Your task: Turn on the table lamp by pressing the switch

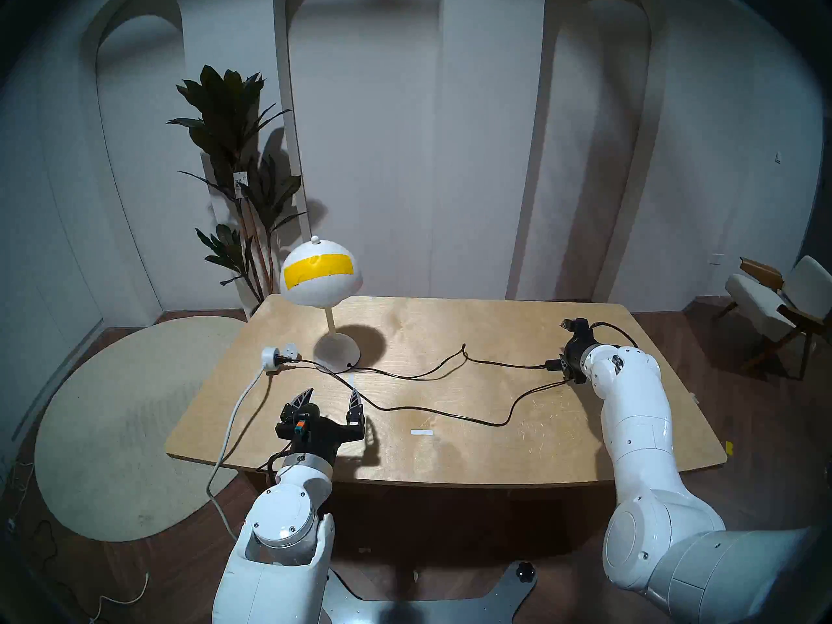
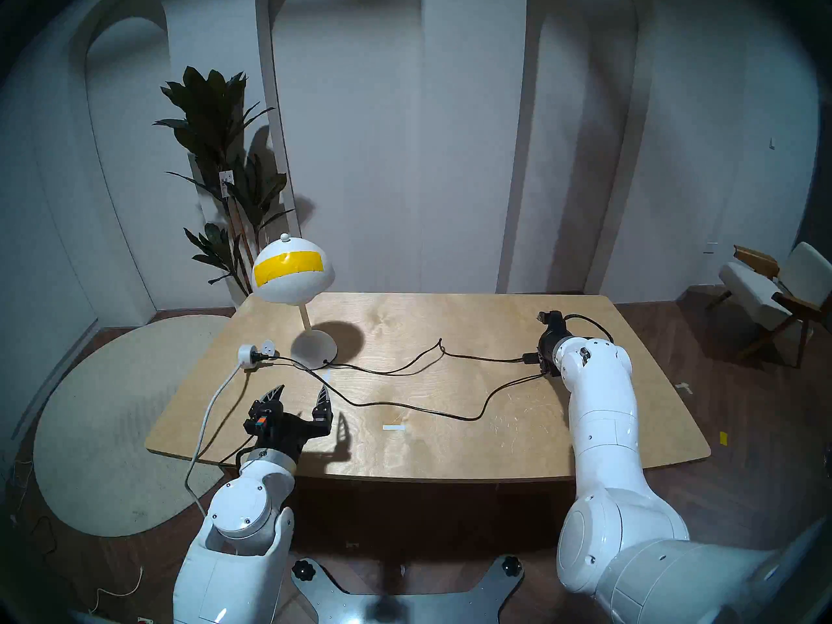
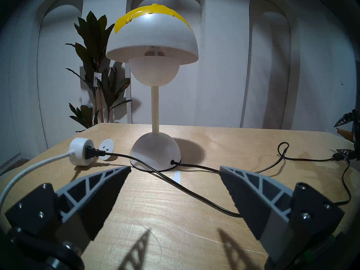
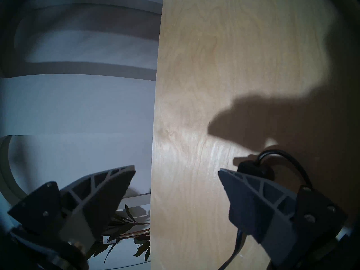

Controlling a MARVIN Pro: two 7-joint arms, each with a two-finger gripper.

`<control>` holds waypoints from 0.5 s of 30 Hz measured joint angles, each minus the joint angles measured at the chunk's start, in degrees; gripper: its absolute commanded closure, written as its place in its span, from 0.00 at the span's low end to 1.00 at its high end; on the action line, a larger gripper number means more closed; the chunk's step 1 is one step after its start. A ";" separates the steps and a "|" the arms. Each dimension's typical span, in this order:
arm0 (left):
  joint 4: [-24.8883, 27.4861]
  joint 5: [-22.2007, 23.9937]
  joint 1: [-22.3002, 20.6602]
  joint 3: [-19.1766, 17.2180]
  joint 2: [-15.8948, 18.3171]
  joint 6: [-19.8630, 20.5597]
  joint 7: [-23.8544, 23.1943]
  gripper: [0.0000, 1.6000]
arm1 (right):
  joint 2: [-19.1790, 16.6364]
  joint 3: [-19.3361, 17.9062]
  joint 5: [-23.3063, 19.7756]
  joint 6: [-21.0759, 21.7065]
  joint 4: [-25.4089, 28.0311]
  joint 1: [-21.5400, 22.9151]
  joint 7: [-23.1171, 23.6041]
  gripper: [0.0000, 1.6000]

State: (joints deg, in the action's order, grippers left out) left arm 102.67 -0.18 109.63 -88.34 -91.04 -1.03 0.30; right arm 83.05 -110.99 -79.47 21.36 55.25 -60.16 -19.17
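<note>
Table lamp (image 1: 320,274) stands upright at the far-left part of the wooden surface (image 1: 450,447), dome shade w/ yellow tape strip (image 1: 318,267), globe under the shade looks dark in the left wrist view, so lamp reads as off. Its black cord (image 1: 432,412) loops across the surface to the right and back to a round white socket (image 1: 271,354) just left of the lamp base, plug seated in it.

The inline switch (image 4: 253,169) sits on the cord at the right side. Right end effector (image 4: 176,172) is turned on its side there, fingers spread apart, one finger low at the surface right beside the switch body; nothing grasped. Can't tell from the dim right wrist view whether that finger is touching the switch or just short of it.

Left end effector (image 1: 331,395) hovers near the front-left, released and empty, pointing at the lamp base, cord passing on the surface under its fingers.

Progress: approach to the switch looks about done; the press itself isn't, judging by the unlit globe. Left: push the switch, confirm light.
</note>
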 measured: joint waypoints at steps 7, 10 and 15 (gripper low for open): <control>0.00 0.00 0.00 0.00 -0.01 0.00 0.00 0.00 | -0.25 0.41 0.32 -0.02 0.29 0.10 0.26 0.00; 0.00 0.00 0.00 0.00 -0.01 0.00 0.00 0.00 | -0.14 0.93 0.39 0.47 1.17 0.02 0.26 0.00; 0.00 -0.01 0.00 -0.01 -0.01 0.00 0.00 0.00 | 0.51 1.69 0.37 1.24 2.95 -0.16 0.17 0.00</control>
State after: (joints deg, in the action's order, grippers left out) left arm 102.67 -0.19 109.63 -88.35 -91.05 -1.03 0.30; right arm 83.57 -109.30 -79.10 22.60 58.20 -60.32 -19.00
